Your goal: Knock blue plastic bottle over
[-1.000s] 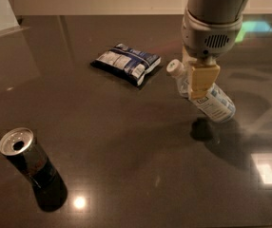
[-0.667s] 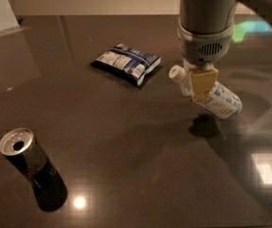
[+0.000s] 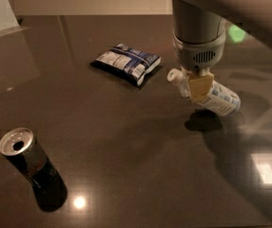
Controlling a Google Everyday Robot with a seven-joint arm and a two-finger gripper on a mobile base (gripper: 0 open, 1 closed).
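The blue plastic bottle [image 3: 220, 100] lies tipped under the claw [image 3: 199, 87]; whether it is clamped I cannot tell. The knocking seems nearly done; next, lift clear.

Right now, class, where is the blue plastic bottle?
The blue plastic bottle is tilted right of centre in the camera view, at the gripper, its cap pointing toward the snack bag.

Vantage: high, on the near side of the gripper [image 3: 200, 90], slightly to its left.
Facing: steeply down and forward across the table [image 3: 126, 146].
Nearness: close; the arm [image 3: 198, 27] above the gripper fills the top right.
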